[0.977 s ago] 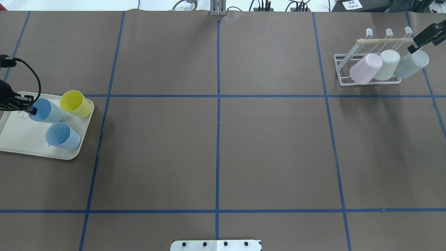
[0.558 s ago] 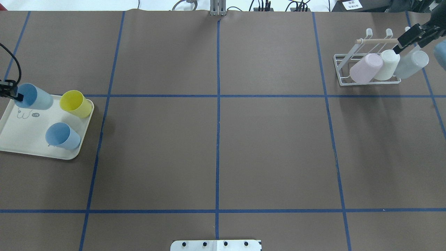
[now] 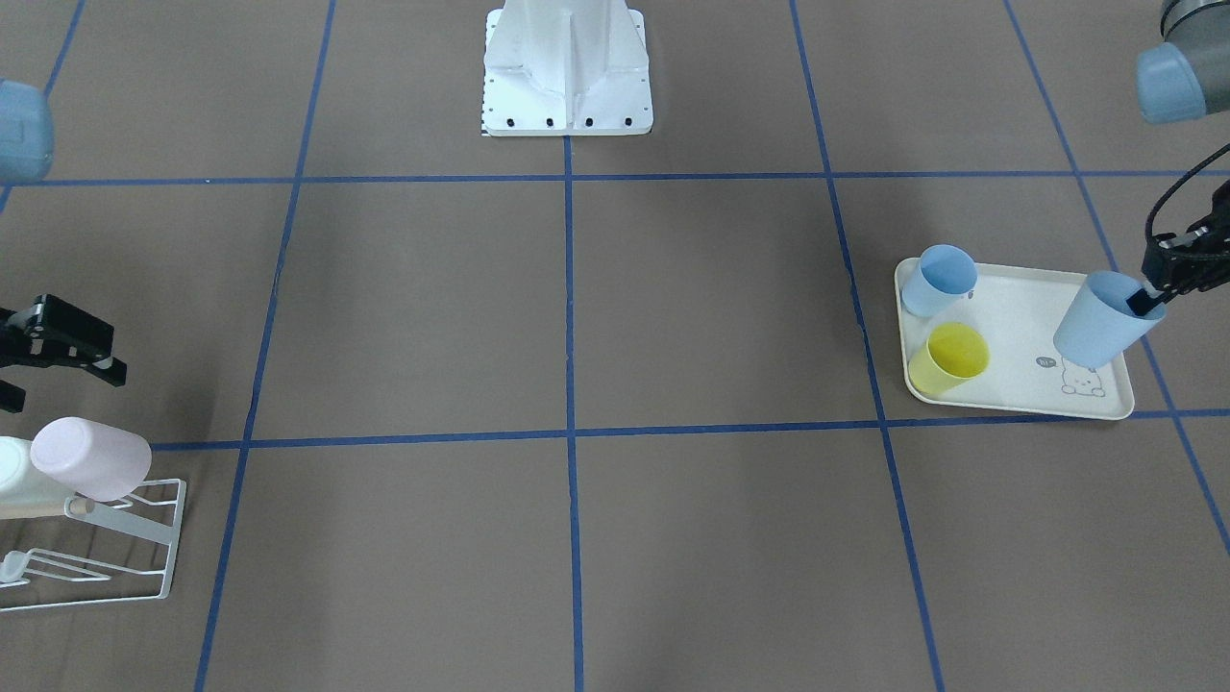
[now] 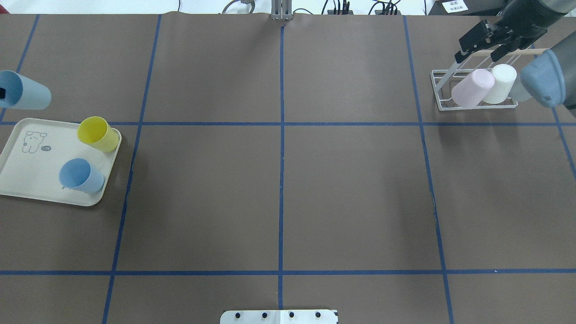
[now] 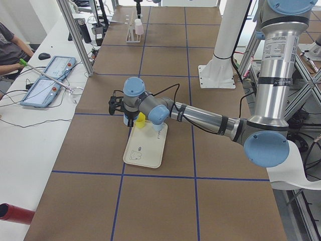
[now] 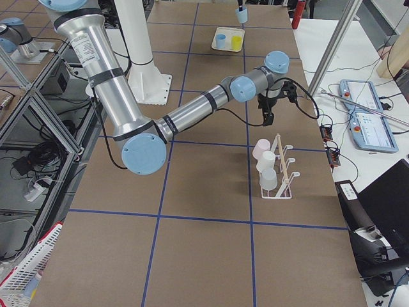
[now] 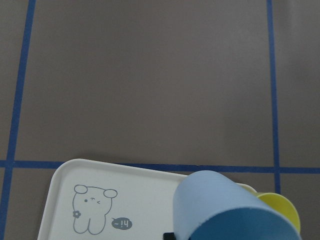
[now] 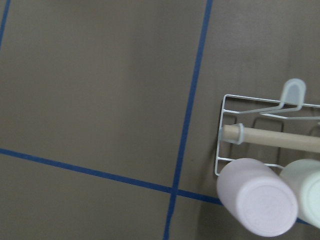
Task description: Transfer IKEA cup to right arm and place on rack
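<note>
At the table's 9 o'clock the left gripper is pinching the cup by its wall, one finger inside, holding it tilted in the air clear of the tray. A yellow cup and a blue cup are standing at the tray's 1 and 4 o'clock. The wide middle is lying open, and at 2 o'clock the right gripper is hanging spread and empty above the rack, where a pink cup and a white cup are leaning.

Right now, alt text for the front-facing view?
Left gripper, at right edge, holds a tilted blue cup by its rim over a cream tray with a yellow cup and second blue cup. Open right gripper hovers near the white rack, far left.
</note>
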You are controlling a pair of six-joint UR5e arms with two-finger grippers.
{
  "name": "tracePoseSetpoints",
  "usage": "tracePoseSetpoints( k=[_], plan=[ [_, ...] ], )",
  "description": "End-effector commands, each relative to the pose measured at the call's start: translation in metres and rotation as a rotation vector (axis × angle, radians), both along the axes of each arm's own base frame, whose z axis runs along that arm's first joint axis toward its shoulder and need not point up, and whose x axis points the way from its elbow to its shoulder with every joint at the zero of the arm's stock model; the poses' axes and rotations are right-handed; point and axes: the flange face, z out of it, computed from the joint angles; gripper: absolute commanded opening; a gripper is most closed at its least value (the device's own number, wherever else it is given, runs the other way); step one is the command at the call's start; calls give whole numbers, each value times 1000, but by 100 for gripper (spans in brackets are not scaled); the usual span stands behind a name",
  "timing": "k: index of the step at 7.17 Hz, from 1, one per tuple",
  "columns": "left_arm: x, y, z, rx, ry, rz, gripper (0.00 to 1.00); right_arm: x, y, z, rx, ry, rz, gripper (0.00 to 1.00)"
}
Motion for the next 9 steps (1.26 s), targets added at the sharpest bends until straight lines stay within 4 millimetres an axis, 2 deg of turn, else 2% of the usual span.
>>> tracePoseSetpoints(
  k=[1,2,3,5,6,7,8,9],
  plan=[
    [3,7,-67,-83,116,-100,0,-42,31,-51,-43,-139,90,99],
    [28,12,-99,-105,170,-101,0,-66,47,-67,-72,-241,122,99],
    [69,18,-130,-143,252,-88,0,-78,61,-80,-97,-332,141,99],
    [135,36,-191,-147,415,-22,0,-94,85,-98,-145,-499,156,99],
    [164,47,-218,-136,446,39,0,-96,92,-103,-152,-546,155,99],
    [185,63,-232,-133,489,88,0,-96,99,-111,-131,-590,139,98],
    [196,80,-239,-161,585,115,0,-97,111,-125,-143,-654,122,98],
    [198,95,-241,-177,709,145,0,-104,129,-132,-144,-761,101,97]
  ],
)
